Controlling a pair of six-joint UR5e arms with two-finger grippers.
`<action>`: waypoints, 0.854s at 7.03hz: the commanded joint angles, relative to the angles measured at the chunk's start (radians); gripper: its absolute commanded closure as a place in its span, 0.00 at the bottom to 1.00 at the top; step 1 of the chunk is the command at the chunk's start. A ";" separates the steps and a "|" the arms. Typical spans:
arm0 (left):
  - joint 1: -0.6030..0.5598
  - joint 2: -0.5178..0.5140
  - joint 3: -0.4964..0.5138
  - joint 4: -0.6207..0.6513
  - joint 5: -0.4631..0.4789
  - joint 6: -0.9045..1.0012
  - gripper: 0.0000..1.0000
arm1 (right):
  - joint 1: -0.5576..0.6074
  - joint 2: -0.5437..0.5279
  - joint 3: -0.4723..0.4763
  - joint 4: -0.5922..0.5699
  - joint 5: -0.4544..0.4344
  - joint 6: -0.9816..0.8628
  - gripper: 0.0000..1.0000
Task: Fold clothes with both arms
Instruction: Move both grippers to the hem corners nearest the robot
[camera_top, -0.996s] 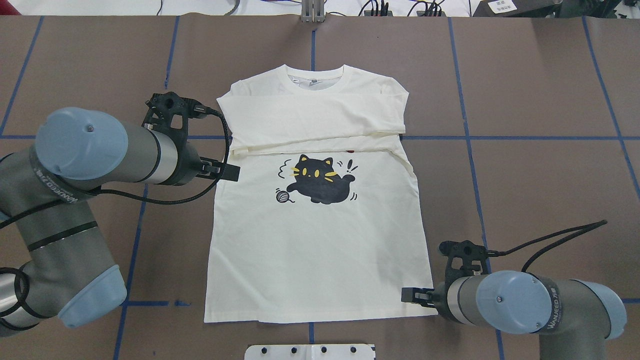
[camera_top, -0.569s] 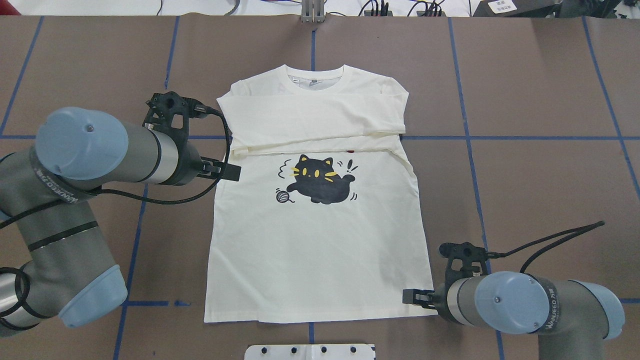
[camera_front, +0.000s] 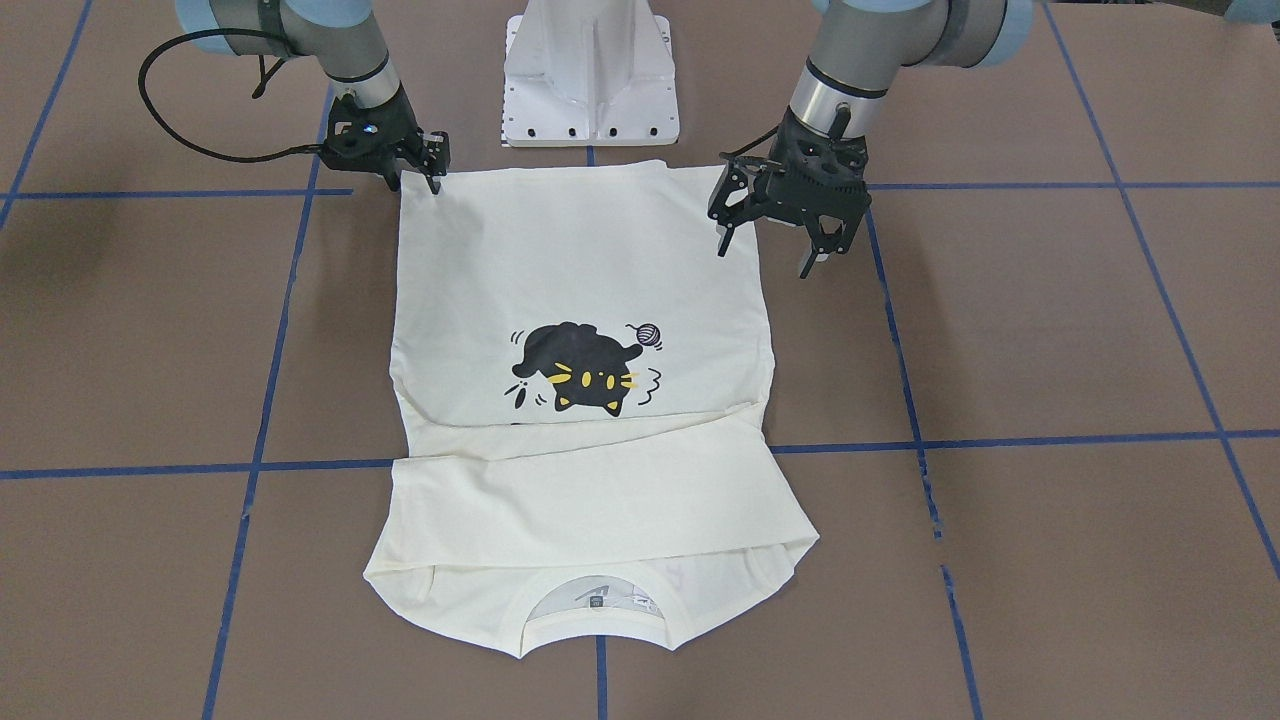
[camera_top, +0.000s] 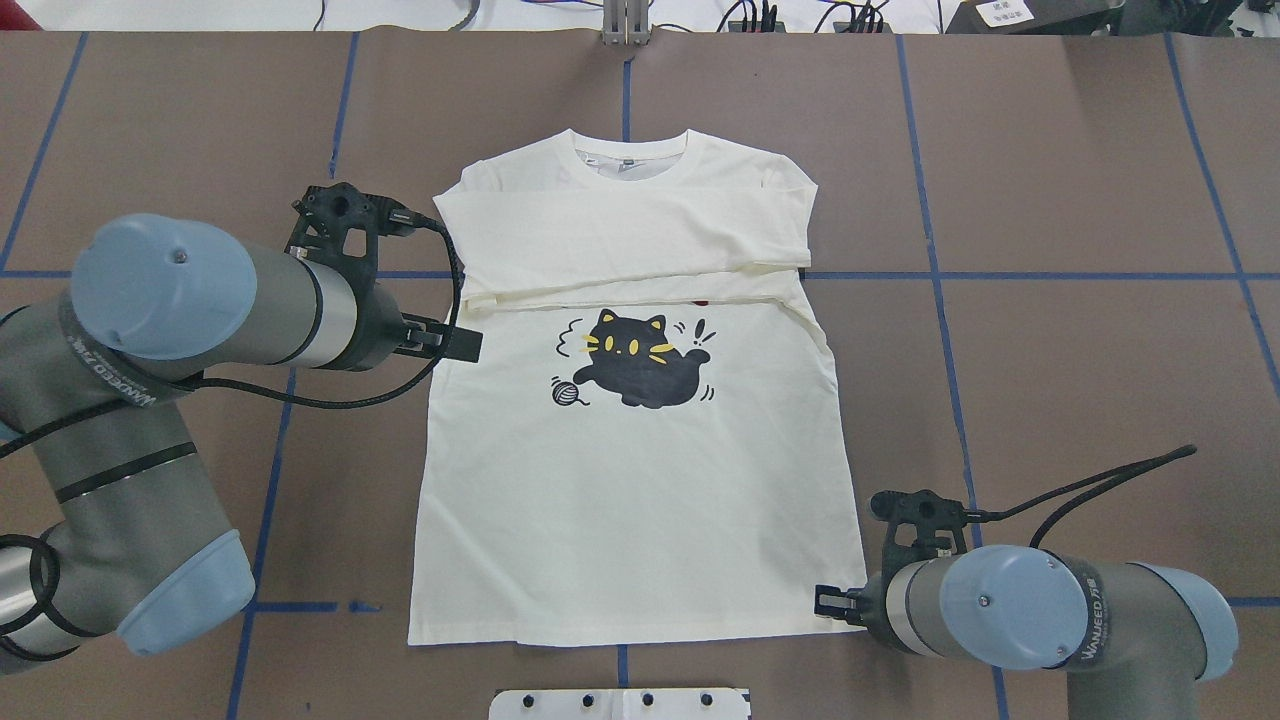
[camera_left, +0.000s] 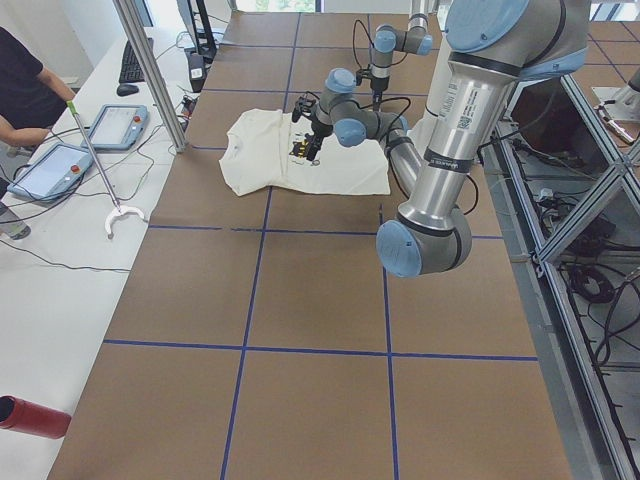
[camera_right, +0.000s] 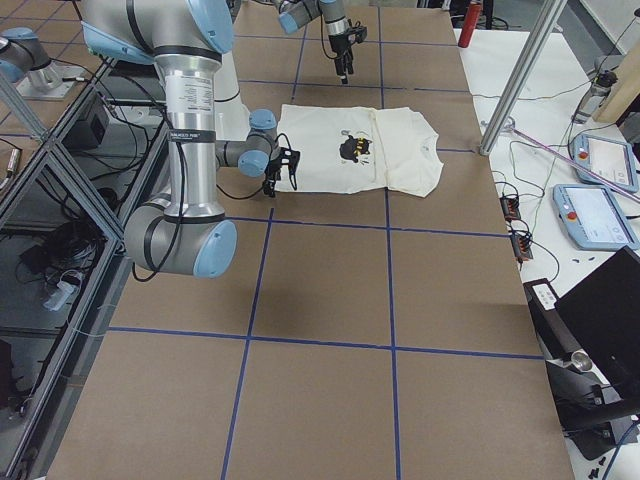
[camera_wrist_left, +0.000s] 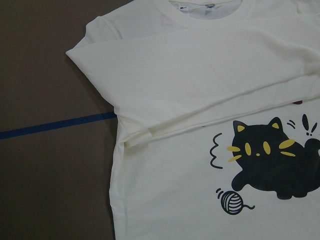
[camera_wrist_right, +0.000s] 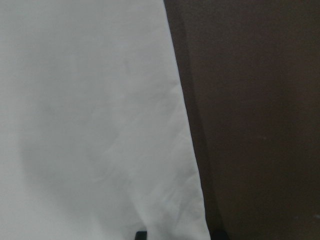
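The right arm (camera_top: 1050, 610) has edged inward and back toward the robot over the past second. That has carried the right gripper (camera_top: 832, 603) a touch closer to the hem corner of the shirt (camera_top: 640, 500). The left arm (camera_top: 170, 310) has held its place, and the shirt has not shifted.

The cream shirt lies flat and print up, collar away from the robot, with both sleeves folded across the chest just above the black cat (camera_top: 640, 358). The right gripper sits low at the hem corner on the robot's right. Its wrist view shows its fingers spread to either side of the shirt's side edge. The left gripper (camera_front: 763, 258) hangs raised over the shirt's opposite side edge, level with the folded sleeves, its fingers splayed wide and pinching nothing.

The table (camera_top: 1050, 180) is covered in brown and ruled into squares by blue tape (camera_top: 1090, 275). A white pedestal base (camera_front: 590, 70) stands at the robot's edge. Beyond the far edge, a person (camera_left: 28, 90) in a black top stands at a white bench (camera_left: 60, 250) with two handheld control panels (camera_left: 45, 170). A red cylinder (camera_left: 35, 415) lies at the bench's near end.
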 joint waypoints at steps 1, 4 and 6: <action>0.000 -0.003 0.000 0.000 -0.001 0.000 0.00 | 0.000 0.001 -0.001 -0.001 0.011 0.000 0.94; 0.000 -0.003 0.000 0.000 -0.001 0.000 0.00 | 0.006 0.001 0.011 0.001 0.013 0.000 0.95; 0.000 -0.003 0.000 0.000 -0.001 -0.002 0.00 | 0.006 0.001 0.017 0.001 0.012 0.000 0.95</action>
